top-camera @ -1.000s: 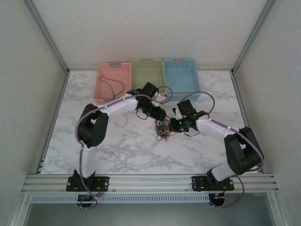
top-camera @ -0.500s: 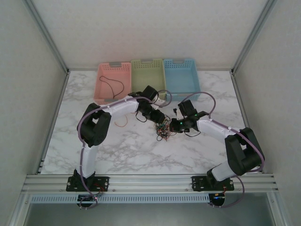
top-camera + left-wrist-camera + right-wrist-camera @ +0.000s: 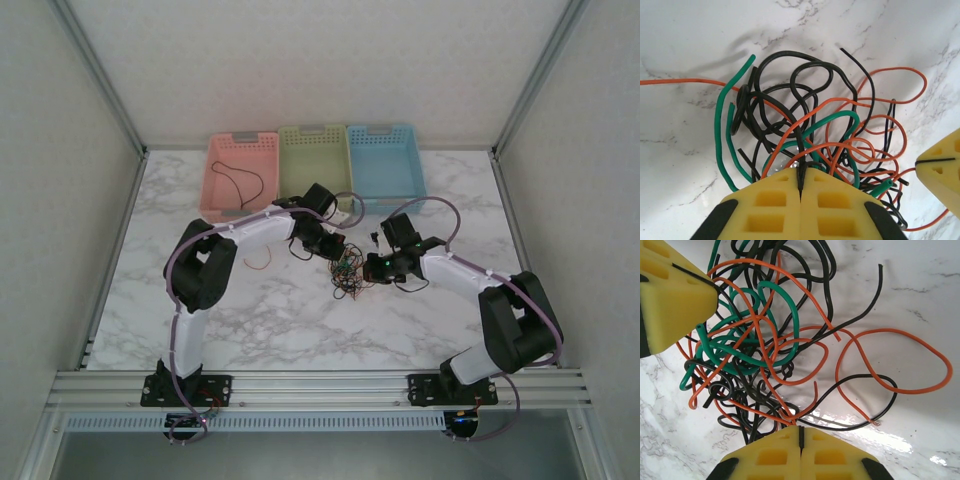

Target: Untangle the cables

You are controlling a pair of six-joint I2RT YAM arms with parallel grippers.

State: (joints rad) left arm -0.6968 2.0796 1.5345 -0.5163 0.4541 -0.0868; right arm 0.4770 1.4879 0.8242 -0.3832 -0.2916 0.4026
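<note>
Left arm: elbow folded high on the left, forearm reaching in over the table (image 3: 250,320), left gripper (image 3: 338,252) tipped down onto the far-left edge of the cables (image 3: 350,278).
Left grip: clenched. The wrist camera has the yellow pads (image 3: 770,205) pressed flat together, a black strand pinched in the seam.
Right arm: the mirror pose, elbow out right, right gripper (image 3: 372,267) nosing into the tangle's right edge.
Right grip: clamped too. Its pads (image 3: 830,455) meet, with orange and black strands running into the seam.
Cables: one knot of black, orange and green on the marble at mid-table, held between both grippers.
Top view adds: pink basket (image 3: 213,180), green basket (image 3: 315,130) and blue basket (image 3: 380,130) along the far edge, a black wire (image 3: 240,185) lying in the pink one, and a loose orange strand (image 3: 258,262) left of the knot.
Left wrist adds: green loops on the left, an orange strand running off-frame, and the other gripper's pad (image 3: 945,170) close at right.
Right wrist adds: a wide orange loop and a black strand spread flat to the right, with the left pad (image 3: 675,300) up in the corner.
</note>
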